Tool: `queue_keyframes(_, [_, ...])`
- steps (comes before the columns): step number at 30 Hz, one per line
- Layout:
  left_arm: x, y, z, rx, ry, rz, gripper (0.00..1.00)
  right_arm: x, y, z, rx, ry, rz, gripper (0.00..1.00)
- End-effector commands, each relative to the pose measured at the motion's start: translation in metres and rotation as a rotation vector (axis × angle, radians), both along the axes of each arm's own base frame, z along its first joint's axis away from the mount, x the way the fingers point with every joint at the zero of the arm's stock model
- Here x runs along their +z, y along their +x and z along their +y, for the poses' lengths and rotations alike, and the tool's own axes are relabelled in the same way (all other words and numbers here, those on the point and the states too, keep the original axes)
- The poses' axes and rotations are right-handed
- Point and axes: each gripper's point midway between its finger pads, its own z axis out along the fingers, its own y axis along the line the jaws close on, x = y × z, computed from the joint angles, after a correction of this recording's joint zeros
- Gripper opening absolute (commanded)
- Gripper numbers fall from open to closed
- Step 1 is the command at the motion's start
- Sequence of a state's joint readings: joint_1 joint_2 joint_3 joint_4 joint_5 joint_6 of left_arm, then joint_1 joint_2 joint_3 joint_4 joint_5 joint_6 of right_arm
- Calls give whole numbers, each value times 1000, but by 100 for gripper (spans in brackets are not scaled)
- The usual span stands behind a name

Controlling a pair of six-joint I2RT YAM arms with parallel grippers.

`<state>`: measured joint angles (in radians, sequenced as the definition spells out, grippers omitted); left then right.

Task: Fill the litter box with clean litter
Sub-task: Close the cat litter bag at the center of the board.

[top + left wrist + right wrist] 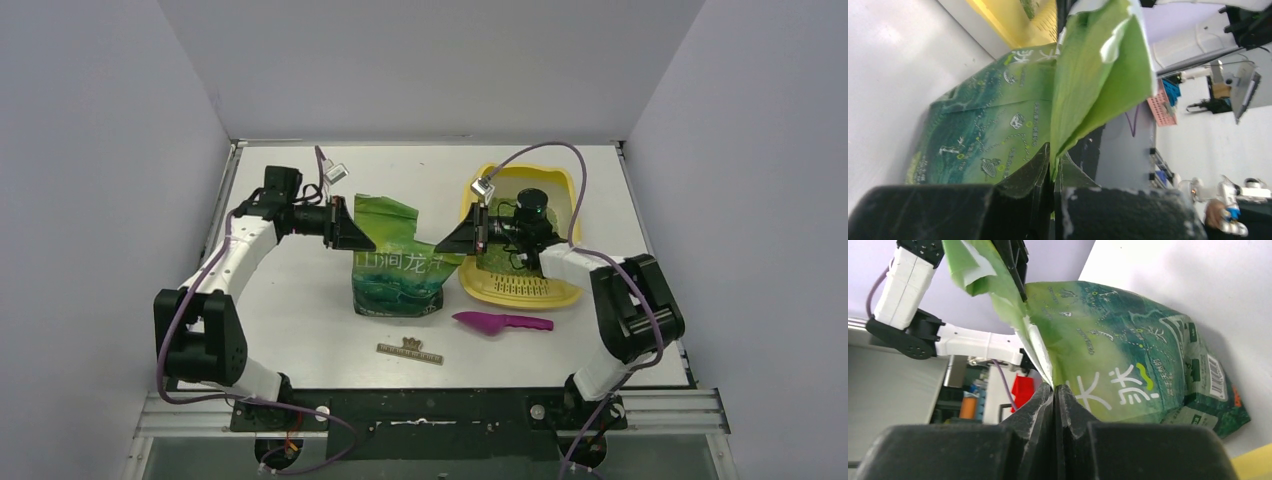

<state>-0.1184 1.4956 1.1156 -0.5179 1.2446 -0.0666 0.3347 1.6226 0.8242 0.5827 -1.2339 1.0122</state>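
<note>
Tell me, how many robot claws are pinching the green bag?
2. The left gripper pinches the top left corner of the green bag, the right gripper its top right corner. No others show.

The left arm (235, 250) and the right arm (570, 265) are built alike, with white, boxy links joined by chunky black joint housings (200, 340). A thin purple cable (545, 146) loops along each arm and meets a small white plug (335, 172) near the wrist. The left claw (374, 247) and the right claw (438, 249) are black wedges tapering to a point. Seen close, their fingers (923, 210) are matt black, scuffed with pale flecks and scratches. A black, round joint housing sits on the right wrist. Both bases are bolted to a silver rail (670, 408) at the near edge.
</note>
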Motion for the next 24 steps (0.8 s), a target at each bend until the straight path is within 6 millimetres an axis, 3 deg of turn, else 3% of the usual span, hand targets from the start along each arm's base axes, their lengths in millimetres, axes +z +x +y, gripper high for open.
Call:
queue_keyframes(1, [19,-18,4,-94,-8,19,0,26,6,2,17,109,78,0])
queue_keyframes(6, [4,-25,14,-110,101,129,0,23,10,2,9,109,158,0])
queue_keyframes(9, [-7,-14,19,-47,177,143,0,0,11,0,-5,2,162,0])
queue_keyframes(12, [-12,-6,26,6,247,130,0,-37,1,-16,-12,-267,144,0])
queue_keyframes(16, [-13,2,29,44,268,115,0,-42,-9,-25,22,-319,176,0])
queue_keyframes(20, [-14,0,28,15,268,127,0,-49,-12,-31,28,-384,162,10])
queue_keyframes(24, [-10,1,27,15,262,114,0,-36,-6,-39,-16,-441,50,39])
